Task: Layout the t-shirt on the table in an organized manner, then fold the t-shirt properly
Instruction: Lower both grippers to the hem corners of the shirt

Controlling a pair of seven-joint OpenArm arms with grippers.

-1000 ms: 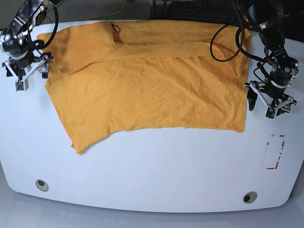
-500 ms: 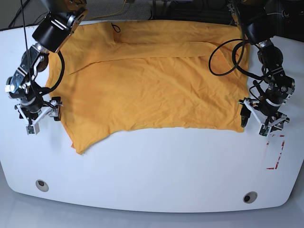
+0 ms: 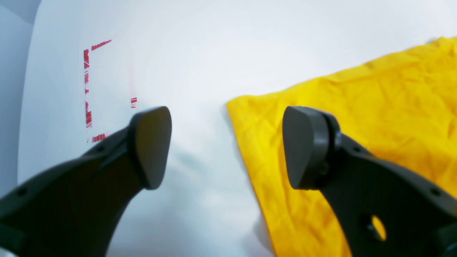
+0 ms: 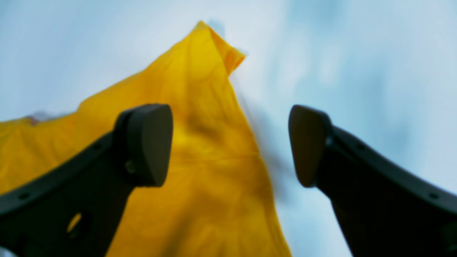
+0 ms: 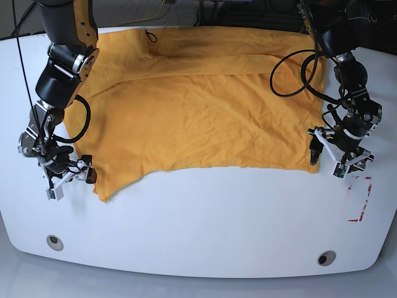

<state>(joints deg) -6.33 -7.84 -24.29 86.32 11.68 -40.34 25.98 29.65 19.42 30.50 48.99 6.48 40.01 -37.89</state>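
At 4 and 8 o'clock, my left gripper [image 5: 339, 155] and right gripper [image 5: 67, 177], both open and empty, should pinch t-shirt [image 5: 198, 105] hem corners evenly.

You're looking at a t-shirt [image 5: 198, 105] of thin, matt orange-yellow cloth, finely wrinkled all over. The table [image 5: 205, 230] is smooth, glossy white with soft reflections. Your left gripper's fingers [image 3: 307, 146] are matt black plastic, and the red tape outline [image 3: 87, 89] looks worn.
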